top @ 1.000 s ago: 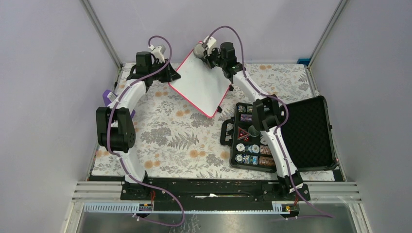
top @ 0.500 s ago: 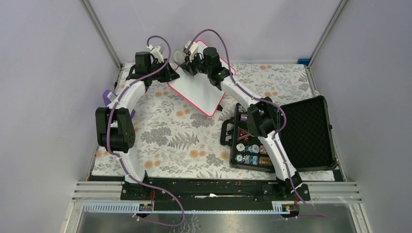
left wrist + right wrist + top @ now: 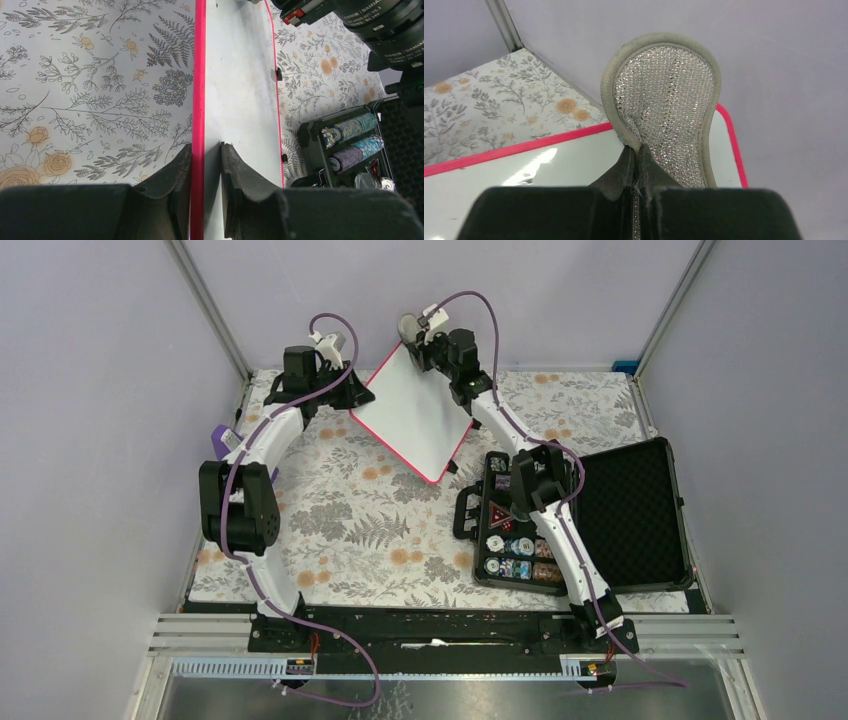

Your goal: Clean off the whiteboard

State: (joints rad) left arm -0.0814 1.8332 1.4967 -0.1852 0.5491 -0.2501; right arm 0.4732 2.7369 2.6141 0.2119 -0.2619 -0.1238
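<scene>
The whiteboard (image 3: pixel 415 418), white with a pink rim, is tilted at the back of the table. My left gripper (image 3: pixel 353 395) is shut on its left edge. In the left wrist view the fingers (image 3: pixel 179 172) clamp the pink rim of the whiteboard (image 3: pixel 242 80) at my left gripper (image 3: pixel 205 156). My right gripper (image 3: pixel 420 340) hangs over the board's far corner, shut on a grey glittery scrub pad (image 3: pixel 408 327). In the right wrist view the pad (image 3: pixel 664 100) sticks out past my right gripper (image 3: pixel 636 152), over the whiteboard (image 3: pixel 544 167). I see no writing on it, only faint smudges.
An open black case of poker chips (image 3: pixel 580 515) lies at the right, close to the board's near corner, and also shows as the case (image 3: pixel 345 145) in the left wrist view. A floral cloth (image 3: pixel 350 520) covers the table. Grey walls stand close behind.
The right gripper carried the pad left across the board's top edge, then back right to the far corner. The board shifted slightly in the left gripper's hold.
</scene>
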